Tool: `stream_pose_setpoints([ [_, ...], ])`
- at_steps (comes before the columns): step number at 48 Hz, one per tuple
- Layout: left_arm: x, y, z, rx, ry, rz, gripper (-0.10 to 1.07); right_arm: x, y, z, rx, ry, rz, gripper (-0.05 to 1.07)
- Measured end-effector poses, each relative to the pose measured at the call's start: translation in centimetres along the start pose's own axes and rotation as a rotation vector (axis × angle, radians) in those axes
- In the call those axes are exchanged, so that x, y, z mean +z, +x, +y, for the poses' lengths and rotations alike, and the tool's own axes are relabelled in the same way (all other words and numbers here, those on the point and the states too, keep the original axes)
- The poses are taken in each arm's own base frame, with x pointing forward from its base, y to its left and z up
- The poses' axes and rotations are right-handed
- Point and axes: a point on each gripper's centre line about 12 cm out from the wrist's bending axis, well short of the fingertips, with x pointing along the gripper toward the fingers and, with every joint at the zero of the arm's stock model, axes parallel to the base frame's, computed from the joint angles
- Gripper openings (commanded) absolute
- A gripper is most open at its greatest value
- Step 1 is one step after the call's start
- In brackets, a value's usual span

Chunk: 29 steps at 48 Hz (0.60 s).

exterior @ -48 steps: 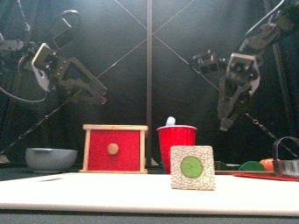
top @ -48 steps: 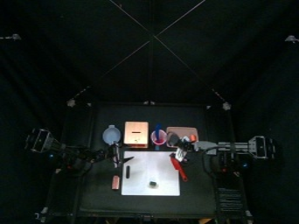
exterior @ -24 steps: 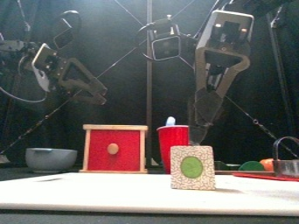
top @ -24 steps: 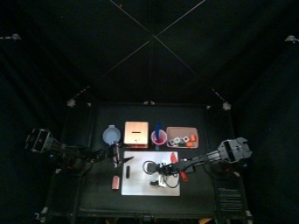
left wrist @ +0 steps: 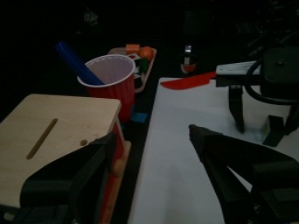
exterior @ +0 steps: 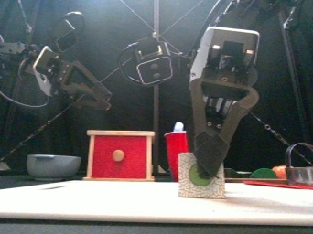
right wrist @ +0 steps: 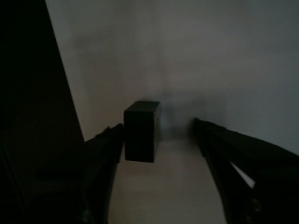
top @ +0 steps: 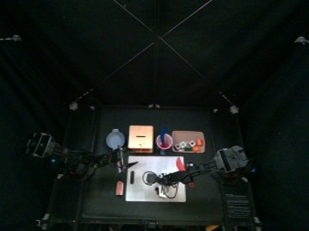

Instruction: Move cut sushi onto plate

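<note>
Task's thing: the cut sushi (right wrist: pixel 142 131), as far as I can see a single pale block with a green centre, stands upright on the white board (top: pixel 135 171), near its middle.

Right gripper (right wrist: pixel 159 128): it hangs low over the board with one finger on each side of the piece. The fingers are parted wider than the block. One sits just beside it, the other leaves a clear gap, so I judge nothing is held.

Left gripper (left wrist: pixel 155 140): it is parked off the board's left side, fingers spread wide and empty, looking across at the red cup (left wrist: pixel 107 74) and the wooden box (left wrist: pixel 47 131).

Plate: I cannot say for sure which item it is. A grey bowl (exterior: pixel 53 165) and a reddish dish (top: pixel 187 140) sit along the far side of the board, and no sushi shows on either.

Done: the reach to the piece, with the fingers straddling it.

Left: nearly all of it, namely closing on the block, lifting, carrying it off the board, and setting it down.

Risk, my guess: the block is small and upright, so an off-centre squeeze could tip it.
</note>
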Motion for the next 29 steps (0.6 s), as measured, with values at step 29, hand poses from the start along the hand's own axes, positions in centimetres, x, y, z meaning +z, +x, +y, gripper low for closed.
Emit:
stream_pose_setpoints([
  [29,-0.1,-0.1,0.0,0.001,-0.001,0.0,0.98,-7.1,-12.4,-19.5,-0.322,0.293,-0.032,0.54],
])
